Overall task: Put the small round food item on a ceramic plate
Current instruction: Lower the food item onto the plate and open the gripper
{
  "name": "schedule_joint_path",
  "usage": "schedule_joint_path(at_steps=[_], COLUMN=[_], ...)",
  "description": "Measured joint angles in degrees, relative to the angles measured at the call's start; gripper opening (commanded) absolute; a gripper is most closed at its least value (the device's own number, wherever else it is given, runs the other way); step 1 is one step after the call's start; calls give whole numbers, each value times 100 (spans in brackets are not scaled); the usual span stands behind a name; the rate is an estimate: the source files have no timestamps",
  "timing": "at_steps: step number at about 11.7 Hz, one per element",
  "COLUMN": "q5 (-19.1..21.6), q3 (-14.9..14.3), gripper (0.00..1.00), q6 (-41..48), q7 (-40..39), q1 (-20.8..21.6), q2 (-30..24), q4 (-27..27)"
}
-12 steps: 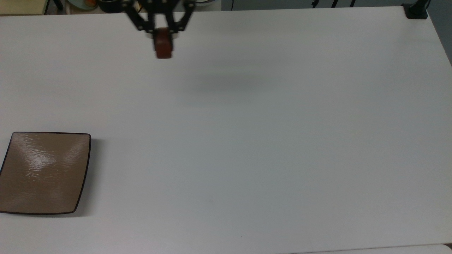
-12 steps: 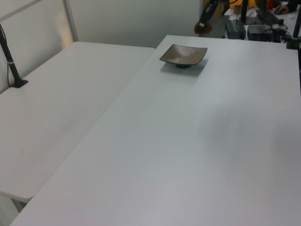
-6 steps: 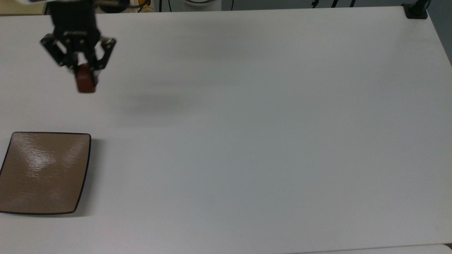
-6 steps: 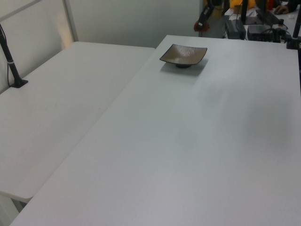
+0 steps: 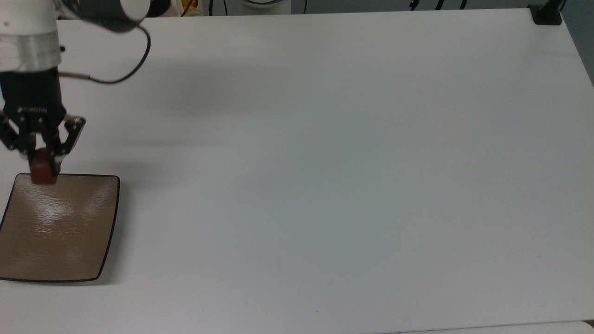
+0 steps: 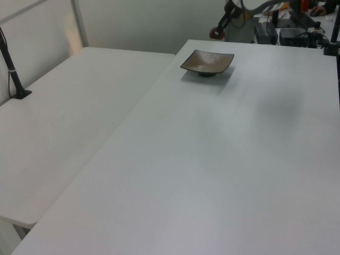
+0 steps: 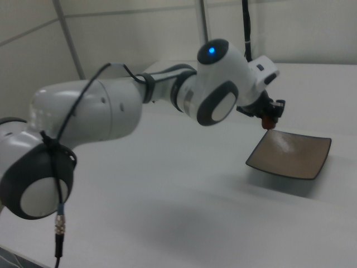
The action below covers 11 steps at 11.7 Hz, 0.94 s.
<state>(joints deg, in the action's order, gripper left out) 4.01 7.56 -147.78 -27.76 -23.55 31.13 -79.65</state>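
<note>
The gripper (image 5: 42, 160), jaws clamped on the small round food item (image 5: 41, 171), hovers at the ceramic plate (image 5: 55, 232)'s edge — pickup done, release pending.

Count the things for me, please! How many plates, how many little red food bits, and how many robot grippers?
Plates: 1, the ceramic plate
Small round food items: 1, the small round food item
Grippers: 1, the gripper
Total: 3
</note>
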Motion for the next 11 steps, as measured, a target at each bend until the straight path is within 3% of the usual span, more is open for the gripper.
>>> schedule_joint_path(at_steps=[4,8,9,11], q5=[0,0,0,0], q3=[113,153,169,177], gripper=[29,32,37,64], q6=[-1466,-1560,-1678,-1904], q7=[-32,-37,-38,-42], q1=[-40,-39,-29,-23], q2=[1227,1916,2009,2180], q4=[497,1014,1037,1045])
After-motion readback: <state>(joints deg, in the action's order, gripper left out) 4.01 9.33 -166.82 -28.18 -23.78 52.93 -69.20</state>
